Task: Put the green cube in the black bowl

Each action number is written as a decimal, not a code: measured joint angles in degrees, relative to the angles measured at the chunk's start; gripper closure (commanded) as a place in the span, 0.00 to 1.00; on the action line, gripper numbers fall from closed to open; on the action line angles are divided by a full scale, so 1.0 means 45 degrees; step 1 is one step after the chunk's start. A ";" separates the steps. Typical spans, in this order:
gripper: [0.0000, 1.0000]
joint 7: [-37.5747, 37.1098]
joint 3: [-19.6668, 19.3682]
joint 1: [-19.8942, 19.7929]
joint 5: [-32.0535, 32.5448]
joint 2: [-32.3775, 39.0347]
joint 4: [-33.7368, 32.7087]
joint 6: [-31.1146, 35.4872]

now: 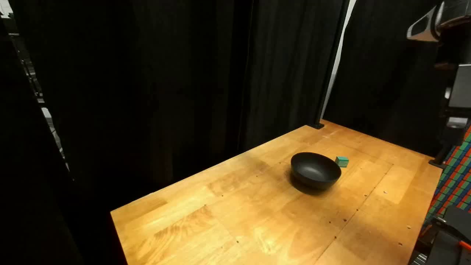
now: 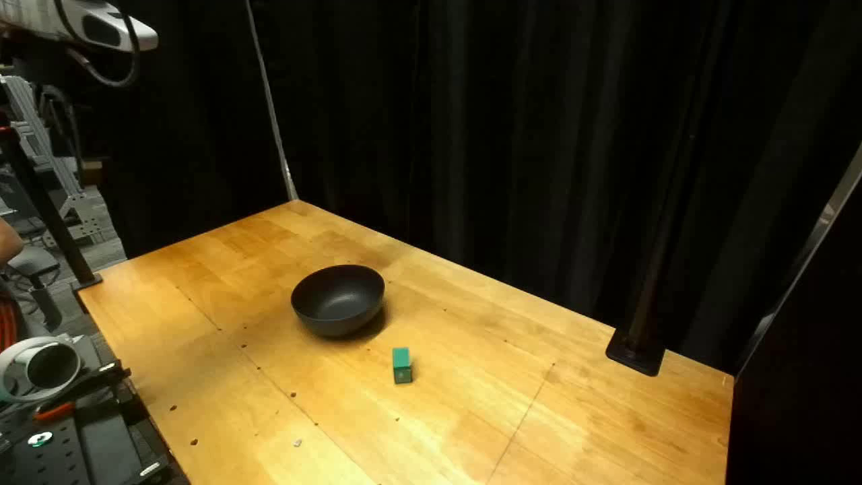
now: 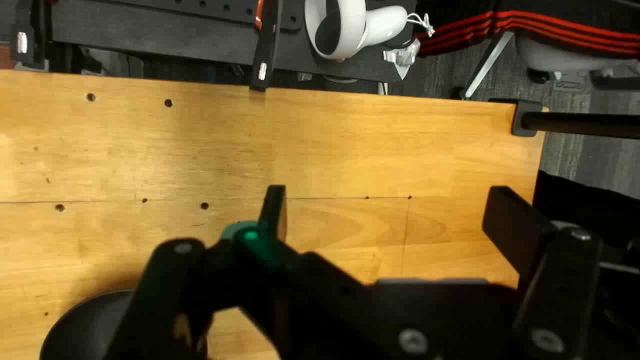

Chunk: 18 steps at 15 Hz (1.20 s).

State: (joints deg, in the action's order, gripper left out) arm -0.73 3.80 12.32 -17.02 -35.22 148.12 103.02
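Green cube [image 2: 402,366], nr rnd blk bowl [image 2: 339,303], grainy wood tbl [image 2: 471,370]

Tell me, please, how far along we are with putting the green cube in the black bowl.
Done: nothing of the transfer yet; the green cube sits on the table, apart from the black bowl. In hand: nothing; in the wrist view the gripper is open and holds nothing. Left: grasping the cube, lifting it and placing it inside.

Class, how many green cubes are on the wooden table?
1. The green cube sits on the wooden table near the black bowl, outside it; both exterior views show it.
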 measured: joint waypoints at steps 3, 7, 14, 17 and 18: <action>0.00 0.0000 0.0000 0.0000 0.0000 -0.0037 -0.0044 0.0000; 0.00 0.0000 0.0010 -0.0015 0.0000 -0.0028 -0.0031 -0.0002; 0.00 -0.0397 0.0023 -0.1745 0.0633 0.2221 0.0532 0.6000; 0.00 -0.1118 -0.0148 -0.2861 0.1685 0.4447 0.0441 0.9347; 0.00 -0.1596 -0.0204 -0.3224 0.2182 0.5234 0.0322 1.0238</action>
State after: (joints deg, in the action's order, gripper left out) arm -7.91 2.88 -2.19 -7.20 -11.67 149.57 149.09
